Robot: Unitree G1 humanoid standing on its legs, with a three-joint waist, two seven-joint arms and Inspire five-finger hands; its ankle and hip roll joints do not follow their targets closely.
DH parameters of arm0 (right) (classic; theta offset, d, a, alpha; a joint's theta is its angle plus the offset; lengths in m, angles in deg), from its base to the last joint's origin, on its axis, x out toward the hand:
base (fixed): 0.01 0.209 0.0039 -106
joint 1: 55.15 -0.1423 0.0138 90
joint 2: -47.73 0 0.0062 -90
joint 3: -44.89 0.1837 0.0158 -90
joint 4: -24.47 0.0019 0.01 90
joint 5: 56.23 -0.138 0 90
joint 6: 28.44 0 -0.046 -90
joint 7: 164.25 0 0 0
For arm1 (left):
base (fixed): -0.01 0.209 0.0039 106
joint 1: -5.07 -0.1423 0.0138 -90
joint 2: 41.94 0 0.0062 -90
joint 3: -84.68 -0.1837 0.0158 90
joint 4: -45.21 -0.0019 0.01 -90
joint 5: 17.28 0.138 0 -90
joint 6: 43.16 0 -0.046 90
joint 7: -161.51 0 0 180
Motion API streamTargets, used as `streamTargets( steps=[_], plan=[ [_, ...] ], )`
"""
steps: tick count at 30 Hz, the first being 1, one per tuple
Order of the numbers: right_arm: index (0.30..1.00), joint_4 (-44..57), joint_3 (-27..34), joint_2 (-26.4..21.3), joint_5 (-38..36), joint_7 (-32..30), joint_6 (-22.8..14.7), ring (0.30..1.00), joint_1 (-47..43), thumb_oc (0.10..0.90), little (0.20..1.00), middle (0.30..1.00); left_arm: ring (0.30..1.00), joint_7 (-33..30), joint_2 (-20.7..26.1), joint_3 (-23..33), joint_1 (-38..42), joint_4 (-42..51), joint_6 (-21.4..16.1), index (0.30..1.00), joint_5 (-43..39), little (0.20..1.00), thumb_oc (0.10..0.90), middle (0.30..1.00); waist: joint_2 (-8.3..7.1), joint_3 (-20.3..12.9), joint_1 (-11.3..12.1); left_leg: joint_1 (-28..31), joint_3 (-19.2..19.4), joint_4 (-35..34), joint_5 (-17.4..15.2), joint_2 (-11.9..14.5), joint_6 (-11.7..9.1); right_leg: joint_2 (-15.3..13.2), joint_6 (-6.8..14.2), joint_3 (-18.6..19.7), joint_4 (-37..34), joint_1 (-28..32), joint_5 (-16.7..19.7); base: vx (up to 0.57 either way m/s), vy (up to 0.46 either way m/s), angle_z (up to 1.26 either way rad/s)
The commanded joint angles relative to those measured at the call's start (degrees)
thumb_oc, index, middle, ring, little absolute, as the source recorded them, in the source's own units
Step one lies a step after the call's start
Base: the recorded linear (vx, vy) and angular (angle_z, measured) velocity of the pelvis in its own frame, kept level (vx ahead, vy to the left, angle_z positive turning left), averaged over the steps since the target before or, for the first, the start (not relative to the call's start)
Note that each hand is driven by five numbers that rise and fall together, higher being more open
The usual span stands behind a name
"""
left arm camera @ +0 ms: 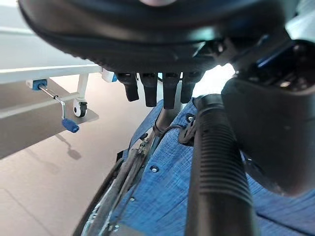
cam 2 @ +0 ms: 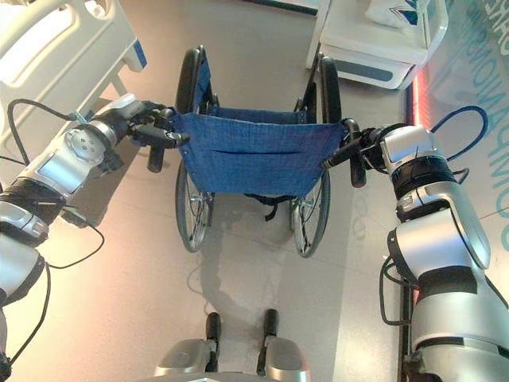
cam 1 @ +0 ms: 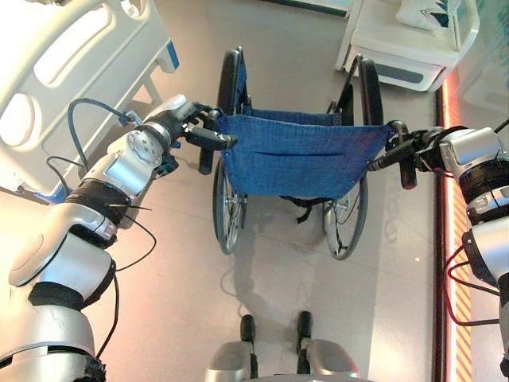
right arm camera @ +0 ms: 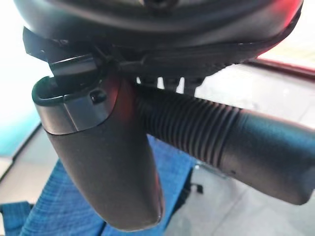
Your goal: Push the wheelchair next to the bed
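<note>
You have no text, number or label you can read here. The only lettering is a run of large pale characters on the teal wall panel (cam 2: 495, 119) at the right edge, cut off by the frame and too partial to make out.

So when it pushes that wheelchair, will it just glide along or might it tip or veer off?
The wheelchair will probably roll easily: its big spoked wheels stand on smooth floor. With the left hand and the right hand each on a push handle, it should track fairly straight; uneven pushing would likely turn it. The blue cloth backrest looks floppy, so force goes through the frame.
</note>
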Motion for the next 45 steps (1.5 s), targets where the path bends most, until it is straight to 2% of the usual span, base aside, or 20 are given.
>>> streamTargets(
  steps=[1,2,6,13,17,23,28,36,42,43,44,45],
  plan=[
    [0.900,-4.09,-7.21,-3.85,-2.26,-2.47,-1.80,0.900,0.06,0.800,0.900,0.900,0.900,6.20,3.15,-2.99,6.56,-4.34,5.53,0.900,8.07,0.900,0.800,0.900,1.57,-3.22,0.16,-6.60,-3.57,6.05,-6.30,-1.02,-0.24,0.56,-1.64,-1.85,7.12,-3.23,-7.38,0.00,-0.034,0.00],
    [0.900,-3.77,-7.21,-3.78,-3.20,-3.63,-2.14,0.900,-0.17,0.800,0.900,0.900,0.900,8.72,3.01,-3.80,7.03,-4.54,7.25,0.900,10.39,0.900,0.800,0.900,1.58,-3.23,0.15,-6.71,-3.64,6.08,-6.27,-1.02,-0.26,0.52,-1.62,-1.92,7.07,-3.27,-7.35,0.00,-0.031,0.00],
    [0.900,-2.67,-7.76,-3.10,-5.99,-7.09,-3.04,0.900,-1.38,0.800,0.900,0.900,0.900,15.85,2.51,-6.25,8.39,-6.25,10.20,0.900,13.47,0.900,0.800,0.900,1.58,-3.14,0.14,-6.92,-4.03,6.12,-6.10,-1.15,-0.36,0.42,-1.59,-2.16,6.70,-3.10,-7.17,0.00,-0.004,-0.01],
    [0.900,-2.28,-8.86,-1.58,-7.00,-9.98,-3.13,0.900,-2.94,0.800,0.900,0.900,0.900,17.83,0.12,-7.78,10.53,-8.79,14.03,0.900,17.42,0.900,0.800,0.900,1.54,-3.48,0.09,-6.91,-4.34,6.04,-5.98,-1.35,-0.29,0.34,-1.77,-2.48,6.12,-2.46,-7.32,0.00,0.000,0.00],
    [0.900,-2.12,-8.87,-0.94,-7.46,-10.90,-3.49,0.900,-2.98,0.800,0.900,0.900,0.900,20.63,-0.69,-8.75,11.44,-9.97,13.70,0.900,21.67,0.900,0.800,0.900,1.54,-3.51,0.22,-7.18,-4.43,6.22,-5.96,-1.24,-0.33,0.17,-1.80,-2.81,6.19,-2.38,-7.51,0.00,-0.015,0.01],
    [0.900,-2.36,-9.04,1.21,-11.00,-13.67,-5.02,0.900,-3.48,0.800,0.900,0.900,0.900,20.69,-3.28,-9.64,11.84,-12.32,13.46,0.900,21.24,0.900,0.800,0.900,1.48,-3.68,0.19,-7.04,-4.50,5.85,-5.75,-1.09,-0.48,0.23,-1.90,-3.01,5.90,-2.16,-7.52,0.00,-0.005,0.00],
    [0.900,-2.06,-9.25,2.88,-11.63,-13.94,-4.61,0.900,-3.48,0.800,0.900,0.900,0.900,14.30,-5.37,-9.06,10.92,-13.48,13.76,0.900,18.23,0.900,0.800,0.900,1.24,-3.93,-0.03,-6.78,-4.28,5.34,-5.52,-0.91,-0.72,0.52,-1.95,-2.74,5.46,-2.07,-7.35,0.00,0.000,0.00],
    [0.900,-0.60,-8.75,4.16,-10.10,-11.62,-4.77,0.900,-1.77,0.800,0.900,0.900,0.900,-1.41,-7.68,-6.34,8.21,-13.94,12.16,0.900,15.32,0.900,0.800,0.900,0.87,-4.32,-0.34,-6.27,-3.69,4.61,-5.26,-0.53,-1.12,0.77,-1.95,-2.54,5.36,-2.07,-7.34,0.00,0.000,0.00],
    [0.900,0.06,-8.23,5.17,-7.10,-9.77,-4.38,0.900,-0.26,0.800,0.900,0.900,0.900,-6.33,-9.83,-4.46,4.71,-14.13,9.71,0.900,14.36,0.900,0.800,0.900,0.87,-4.18,-0.69,-5.99,-3.18,4.48,-5.29,-0.35,-1.23,1.05,-1.99,-2.08,5.84,-2.40,-7.40,0.00,0.000,0.00],
    [0.900,0.14,-8.16,5.31,-6.52,-9.59,-4.35,0.900,-0.09,0.800,0.900,0.900,0.834,-6.23,-10.23,-4.19,4.22,-14.07,9.66,0.834,14.31,0.834,0.756,0.834,0.85,-4.17,-0.76,-5.86,-3.08,4.42,-5.30,-0.33,-1.24,1.09,-1.99,-2.03,5.87,-2.39,-7.40,0.00,0.000,0.00],
    [0.900,0.22,-8.11,5.41,-6.06,-9.44,-4.33,0.900,0.03,0.800,0.900,0.900,0.568,-5.93,-10.45,-4.07,3.94,-14.03,9.68,0.568,14.19,0.568,0.579,0.568,0.83,-4.17,-0.82,-5.78,-3.01,4.39,-5.32,-0.32,-1.25,1.10,-1.98,-2.00,5.88,-2.39,-7.39,0.00,0.000,0.00],
    [0.394,0.46,-7.96,5.59,-4.99,-8.46,-4.92,0.394,0.38,0.463,0.394,0.394,0.300,-5.65,-11.13,-3.58,2.96,-14.01,9.72,0.300,14.21,0.300,0.400,0.300,0.78,-4.20,-0.91,-5.62,-2.82,4.40,-5.37,-0.28,-1.26,1.15,-1.97,-1.84,5.91,-2.32,-7.35,0.03,0.021,0.00]
  ],
)
